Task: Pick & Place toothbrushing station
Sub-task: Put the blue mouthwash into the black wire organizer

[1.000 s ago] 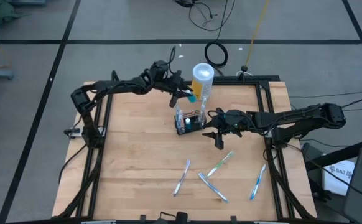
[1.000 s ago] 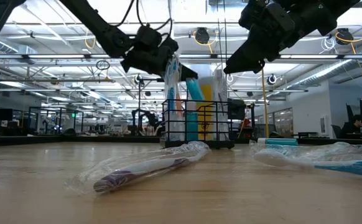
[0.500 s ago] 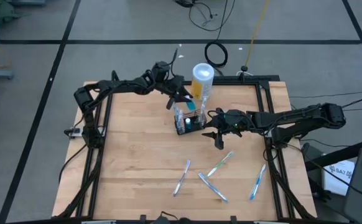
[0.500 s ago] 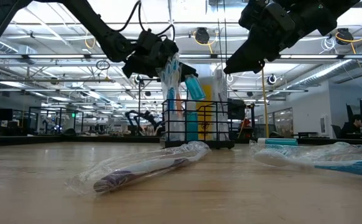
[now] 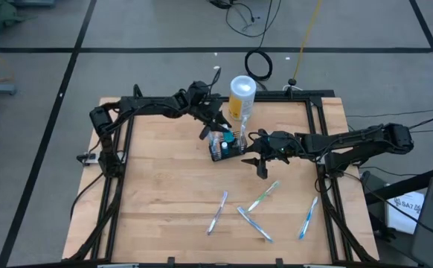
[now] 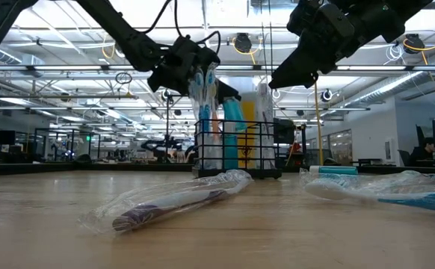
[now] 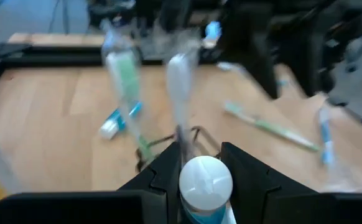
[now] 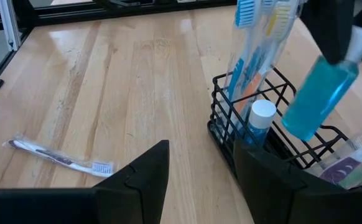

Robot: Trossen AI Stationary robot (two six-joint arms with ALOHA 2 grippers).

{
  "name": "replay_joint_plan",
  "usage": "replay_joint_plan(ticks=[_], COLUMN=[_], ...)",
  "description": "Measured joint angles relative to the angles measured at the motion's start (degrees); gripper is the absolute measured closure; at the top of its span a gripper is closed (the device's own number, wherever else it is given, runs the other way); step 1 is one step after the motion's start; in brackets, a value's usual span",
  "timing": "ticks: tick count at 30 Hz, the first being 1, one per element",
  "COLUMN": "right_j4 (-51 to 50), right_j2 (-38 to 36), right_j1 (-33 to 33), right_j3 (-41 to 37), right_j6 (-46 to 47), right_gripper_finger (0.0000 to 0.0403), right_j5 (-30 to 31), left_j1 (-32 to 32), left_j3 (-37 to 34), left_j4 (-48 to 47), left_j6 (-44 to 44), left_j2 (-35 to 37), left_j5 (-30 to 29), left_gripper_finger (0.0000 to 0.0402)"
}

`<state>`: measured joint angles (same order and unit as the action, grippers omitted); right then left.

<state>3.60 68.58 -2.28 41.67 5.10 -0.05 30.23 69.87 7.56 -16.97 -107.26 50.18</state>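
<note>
The toothbrushing station, a small black wire basket (image 5: 226, 146) (image 8: 274, 134), stands on the wooden table with wrapped toothbrushes (image 8: 255, 37) and a white-capped tube (image 8: 263, 113) upright in it. My left gripper (image 5: 213, 126) (image 6: 193, 73) hovers over the basket's far-left side, shut on a blue tube with a white cap (image 8: 321, 93) (image 6: 231, 110). My right gripper (image 5: 258, 162) (image 8: 196, 180) stands open just right of the basket, above the table, with nothing between its fingers. My left gripper pinches the blue tube between its two fingers just under the white cap (image 7: 206, 180). The fingers (image 7: 168, 169) come nearly level from the table's far left. The tube hangs below them, tilted, its lower end (image 8: 299, 129) over the basket's open top.
A tall white-and-yellow canister (image 5: 242, 95) stands just behind the basket. Several wrapped toothbrushes lie on the near half of the table (image 5: 216, 212) (image 5: 263, 196) (image 5: 308, 217). A black frame rail (image 5: 322, 149) runs along the table's sides.
My left gripper has carried the blue tube down and toward the near edge, from beside the canister to over the basket. It has turned, and the tube now hangs more upright. The right arm has kept still.
</note>
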Motion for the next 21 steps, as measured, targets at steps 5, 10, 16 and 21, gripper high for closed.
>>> replay_joint_plan(ticks=[5, 10, 16, 21], right_j4=[0.0, 0.0, 0.02, 0.0], right_j2=[0.0, 0.0, 0.0, 0.0], right_j1=[0.0, 0.0, 0.0, 0.02], right_j3=[0.0, 0.0, 0.0, 0.0], right_j6=[0.0, -0.24, -0.24, -0.24], right_gripper_finger=[0.0231, 0.0232, 0.0231, 0.0232], right_j5=[-0.02, -0.02, 0.0, 0.0], left_j1=[-1.32, -2.4, -3.54, -4.77], left_j3=[0.0, 0.11, 0.11, 0.2], left_j4=[-3.39, -5.37, -5.96, -6.19], left_j6=[-2.94, -4.04, -3.56, -7.0], left_j2=[0.09, 0.19, 0.22, 0.33], left_j5=[-6.12, -8.8, -10.96, -15.48], left_gripper_finger=[0.03, 0.03, 0.03, 0.03])
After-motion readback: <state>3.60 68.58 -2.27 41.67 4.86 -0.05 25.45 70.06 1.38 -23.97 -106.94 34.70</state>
